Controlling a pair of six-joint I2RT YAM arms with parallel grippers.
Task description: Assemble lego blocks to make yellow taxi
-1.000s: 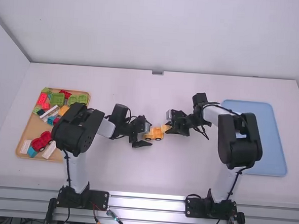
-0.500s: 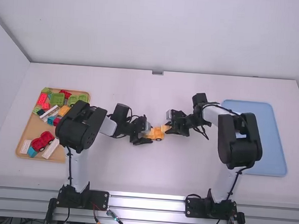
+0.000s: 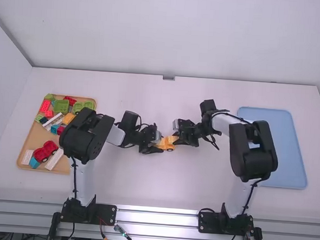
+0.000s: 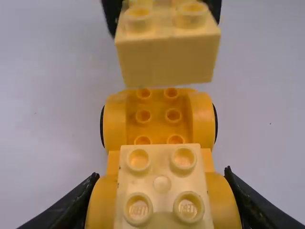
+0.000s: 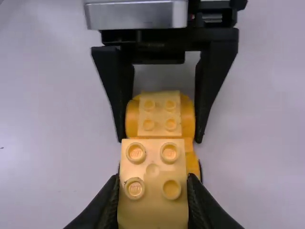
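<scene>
Smooth yel. block (image 5: pixel 152 202), 4 rd. studs.

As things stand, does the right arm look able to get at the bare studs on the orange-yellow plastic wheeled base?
Probably yes: the right gripper holds a pale yellow four-stud block near the bare studs, nothing visible between, and the left gripper grips the base at its other end.
</scene>
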